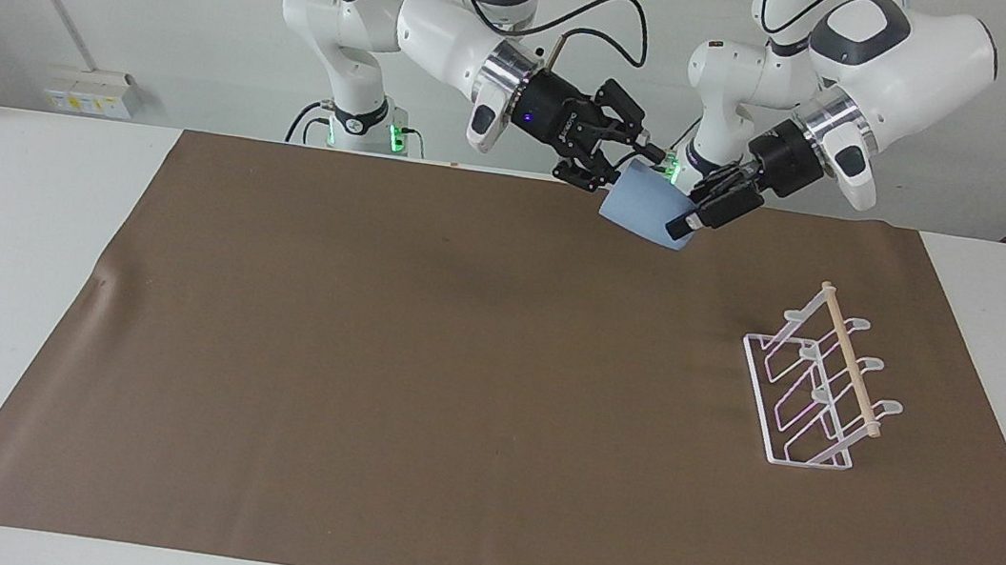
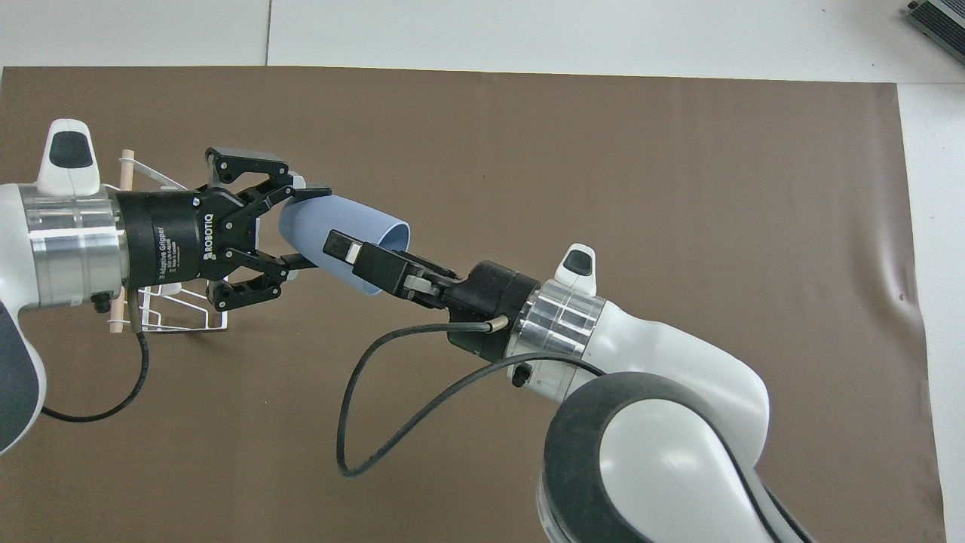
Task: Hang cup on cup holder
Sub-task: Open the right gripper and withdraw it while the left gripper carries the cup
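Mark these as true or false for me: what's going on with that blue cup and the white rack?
1. The cup already hangs on the cup holder. False: it is up in the air between the two arms, apart from the holder.
2. The left end effector is shut on the cup's closed end. True.
3. The cup holder stands on the brown cloth, toward the left arm's end of the table. True.
4. The cup is red. False: it is light blue.
5. Several cups sit on the holder. False: its prongs are bare.
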